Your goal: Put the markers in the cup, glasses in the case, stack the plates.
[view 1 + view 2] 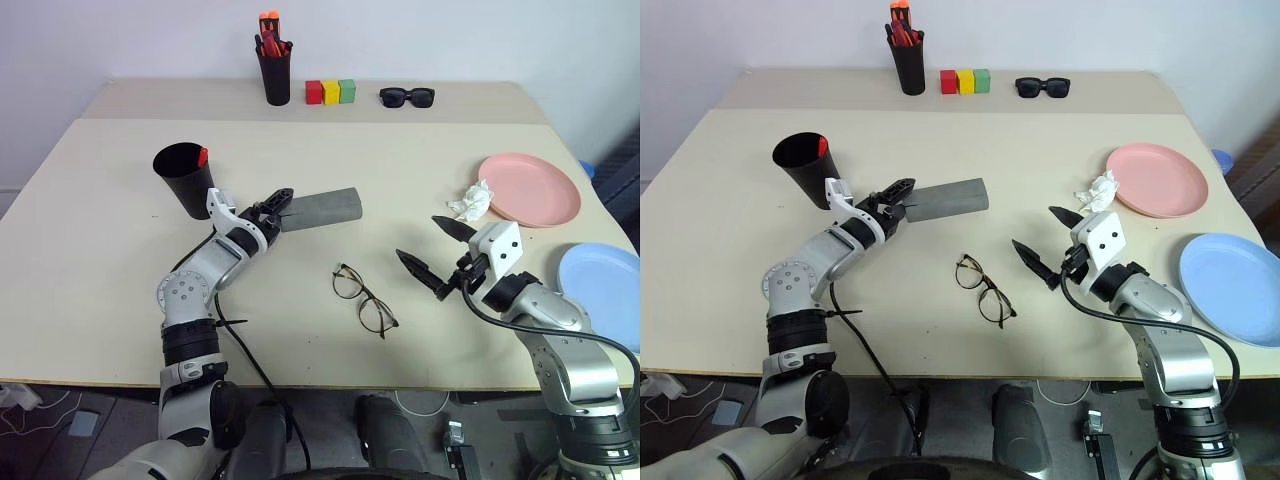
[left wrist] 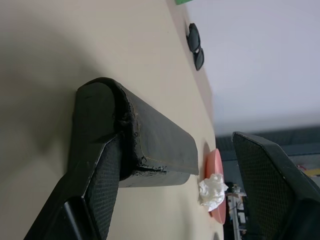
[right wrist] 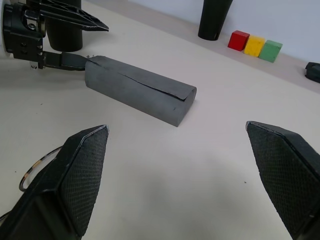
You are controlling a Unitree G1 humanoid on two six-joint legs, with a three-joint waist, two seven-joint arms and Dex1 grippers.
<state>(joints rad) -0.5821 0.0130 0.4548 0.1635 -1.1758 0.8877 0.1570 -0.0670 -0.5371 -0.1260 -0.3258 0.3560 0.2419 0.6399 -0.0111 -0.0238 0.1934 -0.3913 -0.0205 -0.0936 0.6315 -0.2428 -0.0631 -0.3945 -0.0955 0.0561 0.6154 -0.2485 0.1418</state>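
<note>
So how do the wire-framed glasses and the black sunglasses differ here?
The wire-framed glasses have thin dark rims and clear lenses; the sunglasses are chunky black with dark lenses. The wire-framed glasses lie near the table's front edge between the two arms, while the sunglasses sit at the far edge beside the coloured blocks. Both rest on the table with nothing touching them.

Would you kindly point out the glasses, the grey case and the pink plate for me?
glasses (image 1: 364,298), left eye view, on the bridge between the two lenses.
case (image 3: 137,90), right wrist view, on its long top face.
pink plate (image 1: 1157,179), right eye view, on its shallow middle.
</note>
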